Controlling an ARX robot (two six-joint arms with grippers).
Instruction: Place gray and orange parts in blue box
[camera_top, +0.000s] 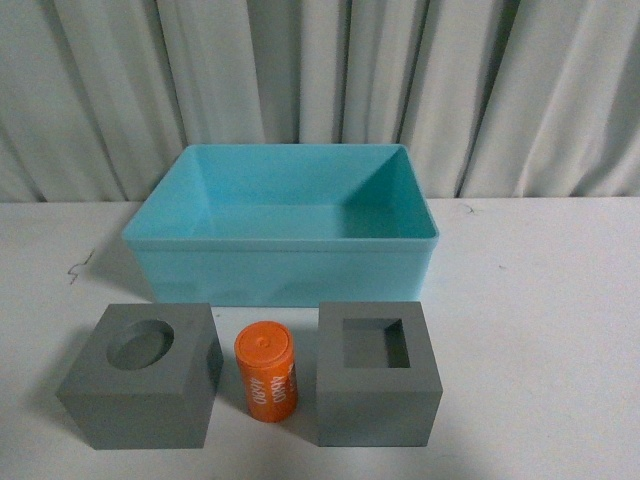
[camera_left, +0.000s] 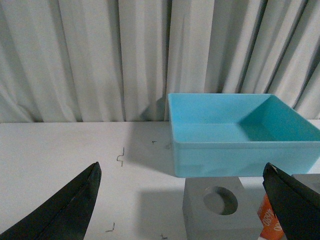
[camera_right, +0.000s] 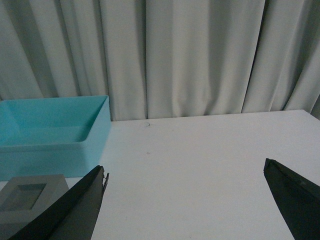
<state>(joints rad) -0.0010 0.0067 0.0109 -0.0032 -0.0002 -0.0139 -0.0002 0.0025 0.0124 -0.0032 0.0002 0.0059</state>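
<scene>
A gray cube with a round recess (camera_top: 143, 375) stands at the front left of the white table, an orange cylinder with white lettering (camera_top: 266, 372) beside it, and a gray cube with a square recess (camera_top: 377, 372) to its right. Behind them sits the light blue box (camera_top: 282, 262), with nothing in it. Neither arm shows in the front view. My left gripper (camera_left: 181, 170) is open, short of the round-recess cube (camera_left: 216, 208) and the blue box (camera_left: 240, 150). My right gripper (camera_right: 185, 170) is open over bare table, with the square-recess cube (camera_right: 31, 200) and blue box (camera_right: 50, 150) off to one side.
Pale pleated curtains (camera_top: 320, 90) hang close behind the table's far edge. Small dark scuff marks (camera_left: 120, 158) dot the tabletop near the box. White tabletop (camera_top: 540, 320) stretches to the right of the box and cubes.
</scene>
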